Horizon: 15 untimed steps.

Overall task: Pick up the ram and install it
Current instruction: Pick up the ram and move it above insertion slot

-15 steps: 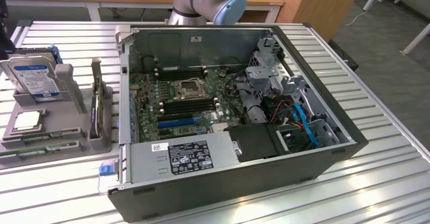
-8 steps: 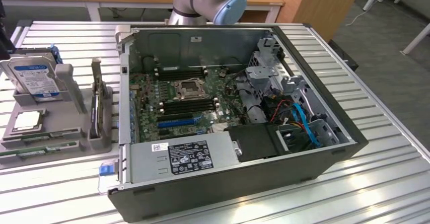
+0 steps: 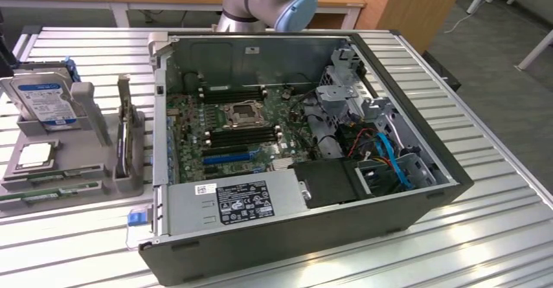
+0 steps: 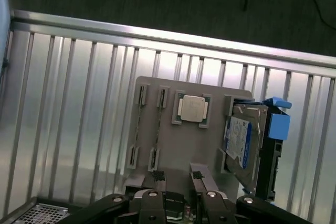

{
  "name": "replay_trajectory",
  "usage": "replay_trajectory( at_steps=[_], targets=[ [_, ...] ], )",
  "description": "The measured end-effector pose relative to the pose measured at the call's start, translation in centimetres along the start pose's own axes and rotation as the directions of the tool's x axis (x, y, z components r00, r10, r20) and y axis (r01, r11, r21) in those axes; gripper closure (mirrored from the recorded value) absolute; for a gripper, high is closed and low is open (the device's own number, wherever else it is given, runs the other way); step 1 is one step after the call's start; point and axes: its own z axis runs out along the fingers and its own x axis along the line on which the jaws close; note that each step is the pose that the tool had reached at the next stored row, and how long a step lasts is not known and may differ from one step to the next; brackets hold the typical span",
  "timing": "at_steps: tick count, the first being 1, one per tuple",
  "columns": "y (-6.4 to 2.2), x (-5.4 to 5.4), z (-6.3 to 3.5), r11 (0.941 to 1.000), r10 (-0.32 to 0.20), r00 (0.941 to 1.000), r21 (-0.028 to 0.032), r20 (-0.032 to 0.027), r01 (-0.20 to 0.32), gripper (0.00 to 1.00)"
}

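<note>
Ram [image 3: 48,194] in grey holder [image 3: 87,152], exterior view, nine o'clock of computer case [image 3: 302,243]; gripper [image 4: 178,179] parted, empty.

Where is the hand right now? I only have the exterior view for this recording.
Observer: In the wrist view, the hand hovers above one edge of the grey holder.
Operator: Is it carrying anything?
Observer: No. Its fingers stand apart, with nothing between them.
Operator: Which part is it closest to?
Observer: The ram stick that sits beside the processor chip. One end of that stick lies just ahead of a fingertip.
</note>
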Motion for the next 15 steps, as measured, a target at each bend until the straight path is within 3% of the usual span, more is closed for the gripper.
replay_trajectory(
  at_steps=[12,15],
  targets=[
    [0.48,3.8,0.17,1.0000,0.002,1.0000,-0.0005,0.0001,-0.002,0.68],
    [0.51,4.2,0.40,1.0000,0.003,1.0000,-0.0001,0.0019,-0.003,0.68]
  ],
)
